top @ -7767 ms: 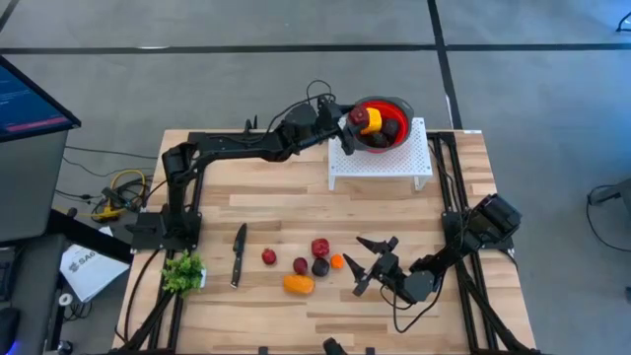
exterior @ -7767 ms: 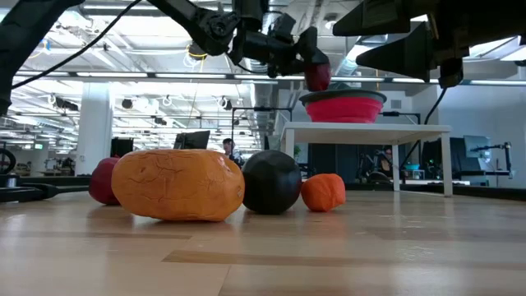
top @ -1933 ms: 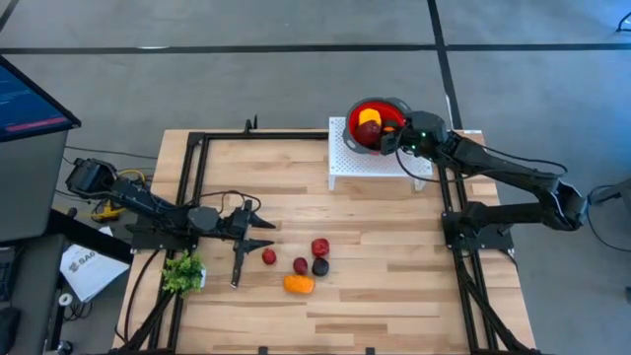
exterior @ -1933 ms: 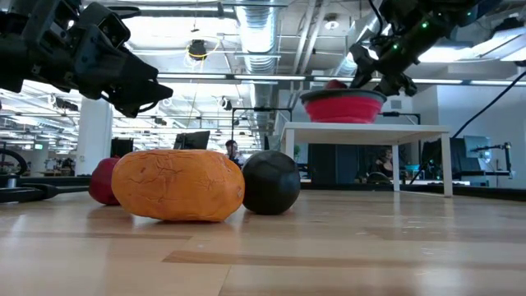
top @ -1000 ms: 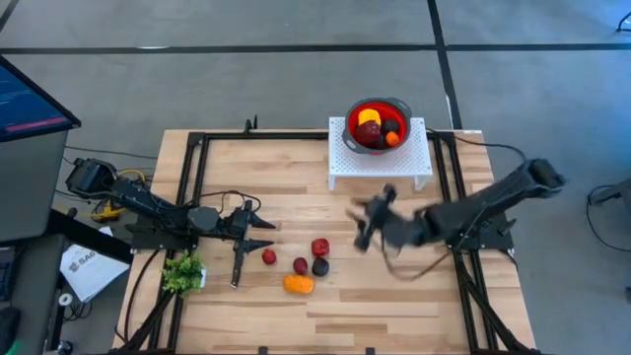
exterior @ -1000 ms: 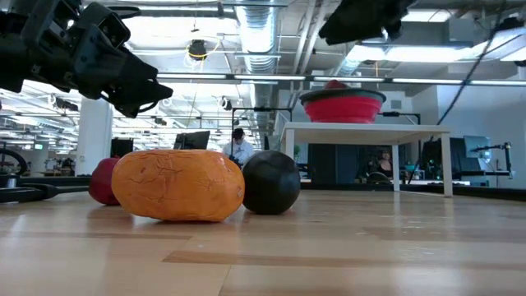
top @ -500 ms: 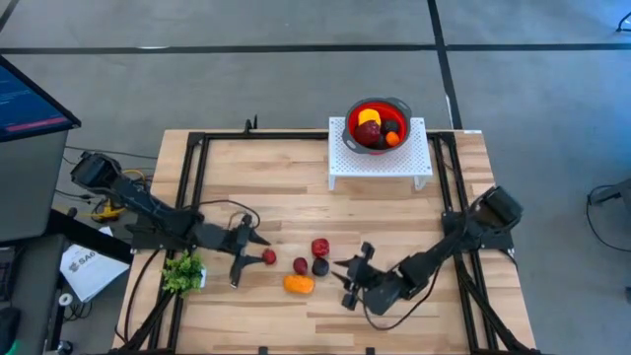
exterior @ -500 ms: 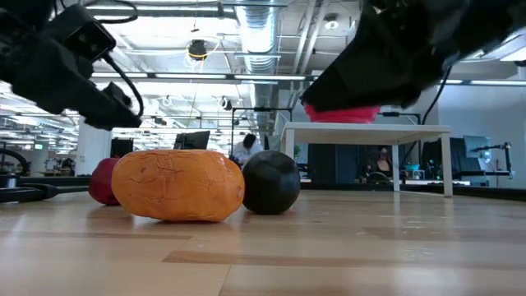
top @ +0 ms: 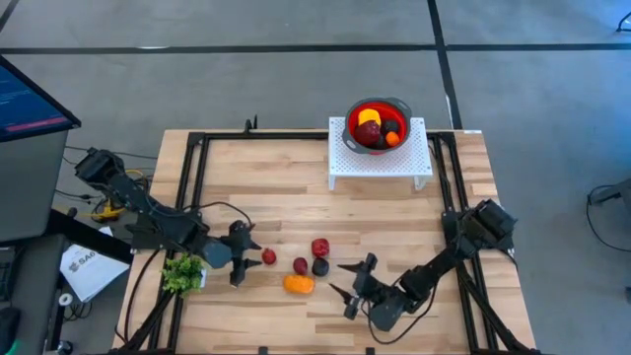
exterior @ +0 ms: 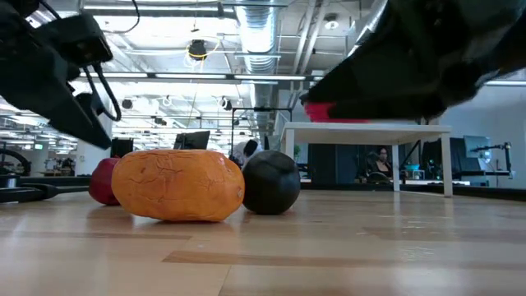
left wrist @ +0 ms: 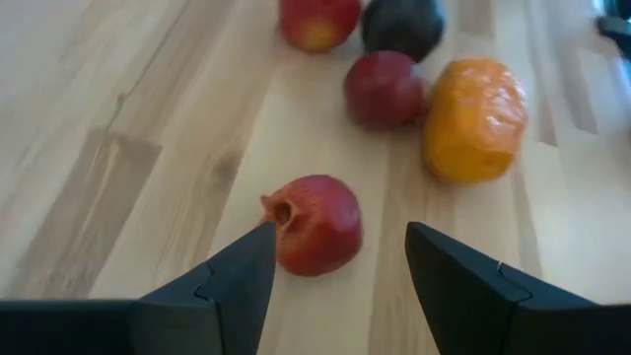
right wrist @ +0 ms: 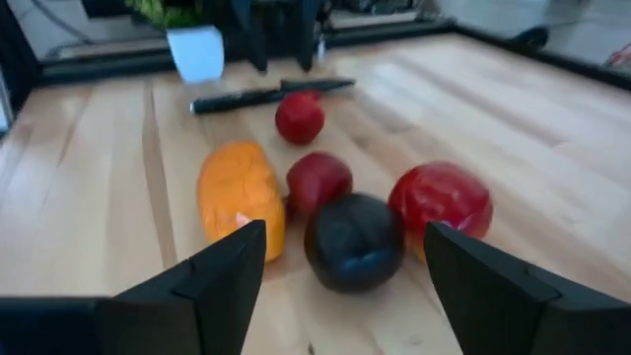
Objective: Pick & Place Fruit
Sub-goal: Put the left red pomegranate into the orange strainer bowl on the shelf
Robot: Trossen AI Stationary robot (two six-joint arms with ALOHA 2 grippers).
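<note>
Wood-plank table (top: 296, 202) on a grey floor, black frame rails down both sides; no legible writing on any fruit, the card by the left edge too small to read. 5 fruit lie loose near the front: small red one (top: 268, 256), dark red one (top: 300, 265), bright red one (top: 320, 247), dark purple one (top: 320, 266), orange one (top: 298, 284). Left gripper (top: 240, 252) low at the small red one (left wrist: 315, 223), fingers spread, fruit between them, not touching. Right gripper (top: 347, 279) just right of the cluster, fingers apart, holding nothing, facing the dark purple one (right wrist: 353, 241). Red bowl (top: 351, 110) on a white rack (top: 380, 163) at the back holds yellow, dark and orange pieces. High view alone shows the bowl's contents; right wrist view shows the knife (right wrist: 266, 96) behind the cluster. Low view shows only the orange one (exterior: 177, 185), the dark purple one (exterior: 271, 182) and a red edge.
</note>
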